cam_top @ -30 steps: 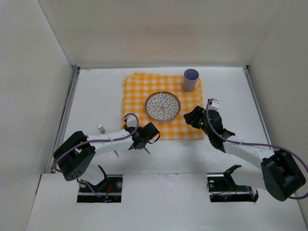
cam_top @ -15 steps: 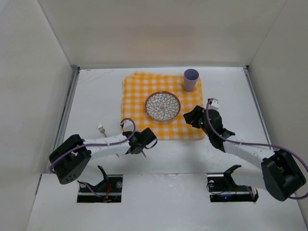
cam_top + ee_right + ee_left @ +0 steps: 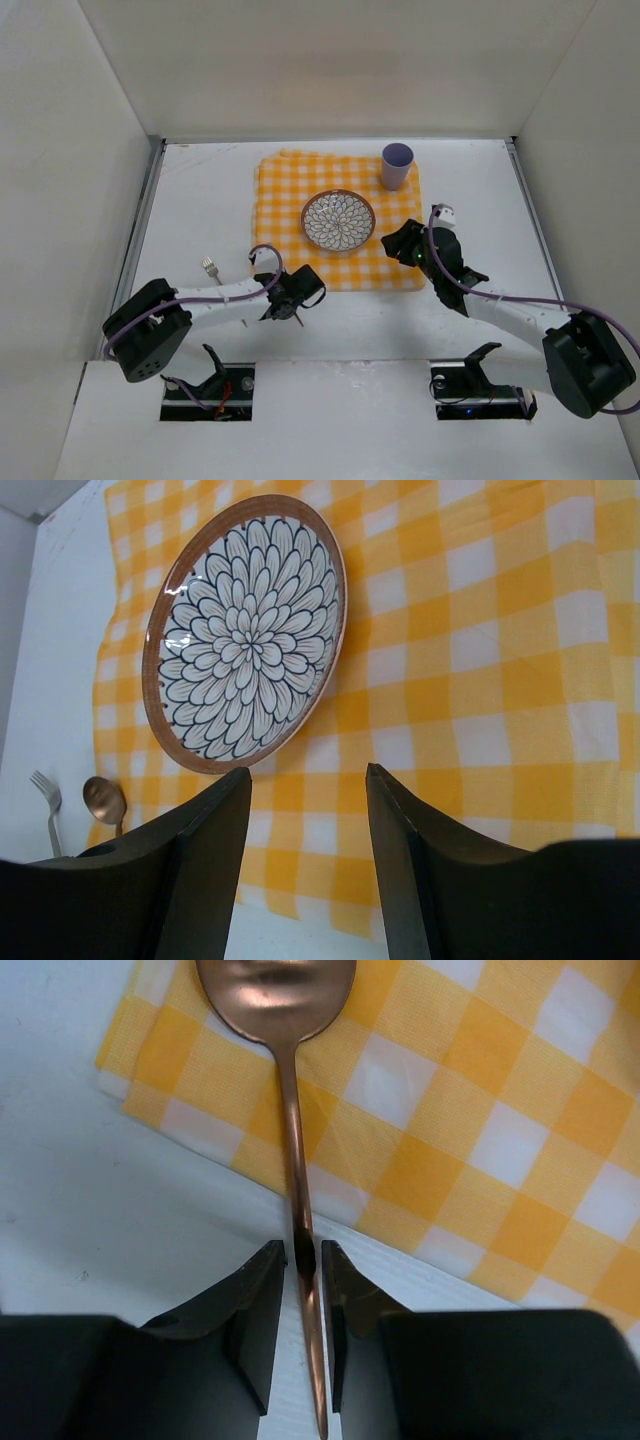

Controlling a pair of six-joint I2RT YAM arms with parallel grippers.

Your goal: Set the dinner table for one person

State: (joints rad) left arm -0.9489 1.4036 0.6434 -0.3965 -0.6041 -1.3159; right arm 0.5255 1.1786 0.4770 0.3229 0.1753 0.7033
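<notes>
A copper spoon [image 3: 291,1140] lies with its bowl over the near-left corner of the yellow checkered cloth [image 3: 480,1110] and its handle over the white dinner table [image 3: 100,1190]. My left gripper [image 3: 300,1252] is shut on the spoon's handle; seen from above, it [image 3: 290,298] sits just off the cloth's near edge. My right gripper [image 3: 305,770] stands open and empty over the cloth's near-right part [image 3: 400,243], beside the flower-patterned plate [image 3: 245,630]. That plate [image 3: 338,220] rests in the middle of the cloth [image 3: 285,185].
A lilac cup [image 3: 397,165] stands upright at the cloth's far-right corner. A silver fork [image 3: 210,266] lies on the table [image 3: 200,200] left of the cloth, near the spoon's bowl [image 3: 103,800]. Metal rails and white walls bound the table.
My left gripper carried the spoon toward the near left, off the cloth's front edge, then slowed. The right arm has barely moved.
</notes>
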